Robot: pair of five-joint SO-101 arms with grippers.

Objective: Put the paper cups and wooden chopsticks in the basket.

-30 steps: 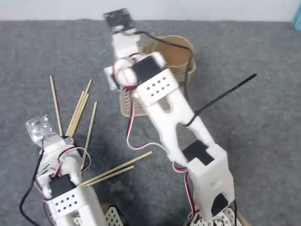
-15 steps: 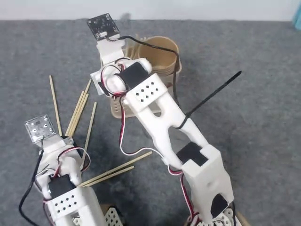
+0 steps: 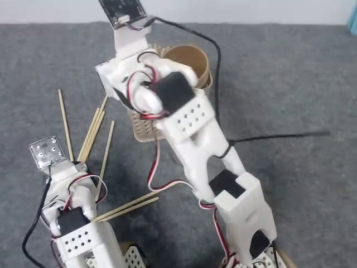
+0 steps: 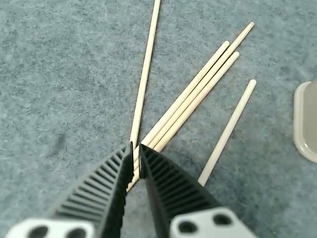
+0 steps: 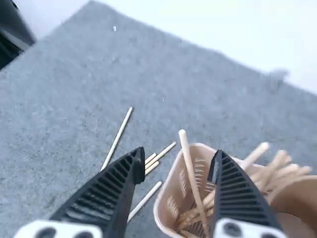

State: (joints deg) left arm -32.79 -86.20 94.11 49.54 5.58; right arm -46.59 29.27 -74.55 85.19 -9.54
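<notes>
A beige basket [image 3: 144,129] stands mid-table with a brown paper cup [image 3: 189,58] and several wooden chopsticks [image 5: 277,166] in it. My right gripper [image 5: 178,152] hangs open over the basket's rim [image 5: 166,198]. One upright chopstick [image 5: 190,168] rises between its fingers without touching them. Loose chopsticks [image 3: 92,134] lie on the grey carpet to the left, and a pair [image 3: 131,205] lies nearer the front. My left gripper [image 4: 136,147] is shut just above the near ends of a single chopstick [image 4: 146,69] and a bundle of three [image 4: 198,94].
A black cable tie [image 3: 279,135] sticks out sideways from the right arm. The basket's corner [image 4: 307,124] shows in the left wrist view, beside another loose chopstick [image 4: 228,131]. Open grey carpet stretches to the right of the basket.
The right arm has swung left and its wrist has risen over the basket. The basket with the cup has shifted a little left. The left arm has kept still.
</notes>
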